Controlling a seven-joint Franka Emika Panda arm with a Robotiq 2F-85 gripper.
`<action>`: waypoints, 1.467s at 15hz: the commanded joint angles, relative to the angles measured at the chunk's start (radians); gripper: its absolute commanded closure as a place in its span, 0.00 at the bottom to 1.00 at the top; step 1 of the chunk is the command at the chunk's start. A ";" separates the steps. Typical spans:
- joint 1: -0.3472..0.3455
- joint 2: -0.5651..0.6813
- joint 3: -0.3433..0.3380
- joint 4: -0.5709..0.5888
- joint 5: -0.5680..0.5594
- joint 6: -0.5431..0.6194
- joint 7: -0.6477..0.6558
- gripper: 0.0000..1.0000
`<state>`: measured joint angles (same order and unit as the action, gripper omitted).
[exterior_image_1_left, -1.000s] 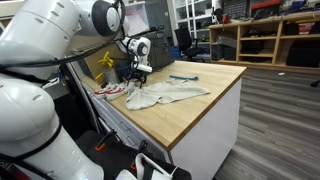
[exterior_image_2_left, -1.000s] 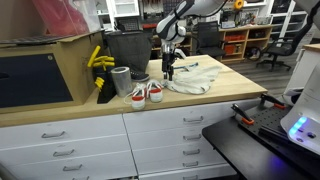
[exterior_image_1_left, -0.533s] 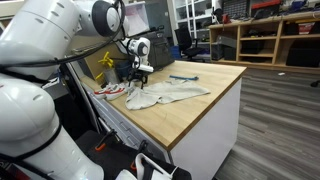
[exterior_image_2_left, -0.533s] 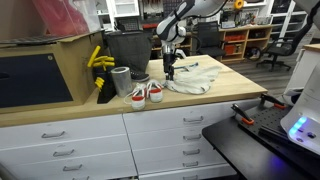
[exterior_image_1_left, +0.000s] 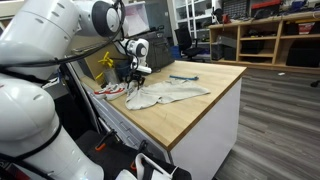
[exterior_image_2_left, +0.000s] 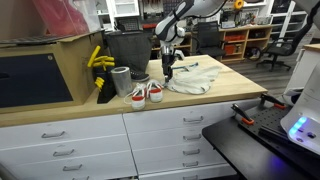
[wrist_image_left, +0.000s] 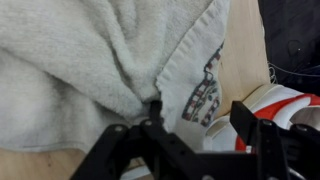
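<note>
The claw (exterior_image_2_left: 167, 75) slants down at the near-left edge of a pale cloth (exterior_image_2_left: 195, 82) that lies crumpled on the wooden counter (exterior_image_2_left: 205, 101). Its tips are at the fabric.

In the wrist view the cloth fills the upper frame, and its folds run together at a spot just above the claw's dark frame. Two dark fingers (wrist_image_left: 255, 125) show low in that frame. They are apart, not pinched on the fabric.

Only the wrist view shows a dark print (wrist_image_left: 205, 92) along the cloth's hem, to the right of the fold point. It is too blurred to read. A red-and-white shoe sits at 3 o'clock there, touching or just beside the hem.

In an exterior view the shoes (exterior_image_2_left: 147, 93) are a pair, at 8 o'clock from the claw near the counter's front edge. That view also shows a grey cup (exterior_image_2_left: 121, 82) at 9 o'clock and a black bin (exterior_image_2_left: 125, 48) at 10 o'clock.

An exterior view from the arm's side shows a small blue tool (exterior_image_1_left: 183, 77) beyond the cloth, at 2 o'clock from the claw. No lettering is legible in either exterior view.
</note>
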<state>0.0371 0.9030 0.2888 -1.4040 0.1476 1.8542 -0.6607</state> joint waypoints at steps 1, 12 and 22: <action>-0.003 -0.013 0.004 -0.007 0.018 -0.028 -0.012 0.58; 0.000 -0.100 0.010 -0.032 -0.001 -0.036 -0.031 0.99; 0.058 -0.272 0.047 -0.125 -0.004 -0.186 -0.175 0.57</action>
<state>0.0856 0.7097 0.3323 -1.4417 0.1432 1.6982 -0.7621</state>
